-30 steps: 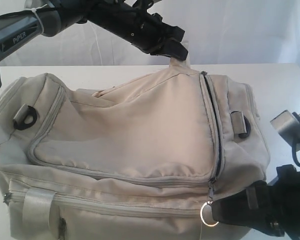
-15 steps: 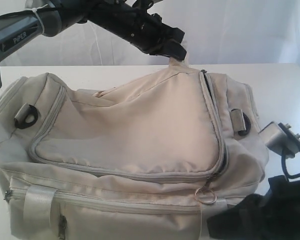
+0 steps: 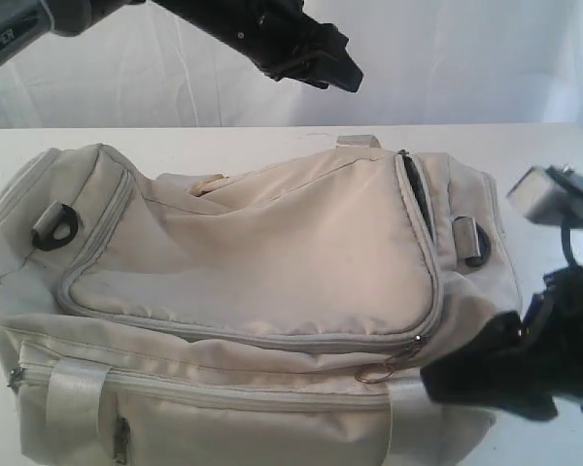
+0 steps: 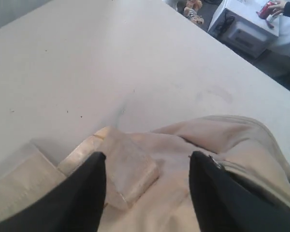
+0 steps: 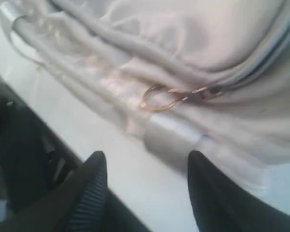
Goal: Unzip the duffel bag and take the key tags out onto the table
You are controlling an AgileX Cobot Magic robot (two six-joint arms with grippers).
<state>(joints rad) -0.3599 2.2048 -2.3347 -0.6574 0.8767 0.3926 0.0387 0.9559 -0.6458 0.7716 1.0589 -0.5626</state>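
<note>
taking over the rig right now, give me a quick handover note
Left tool: open, empty, above the far side of the large cream-beige fabric duffel bag.
Right tool: open, empty, by the bag's front right corner, near the round metal zip-pull ring, not touching it.
Bag lies on the wide white table. Small coloured plastic key tags: not visible.
Done: slider at the front right corner; dark gap along the right-side zip.
Left: open the flap, find the tags, put them on the table.
</note>
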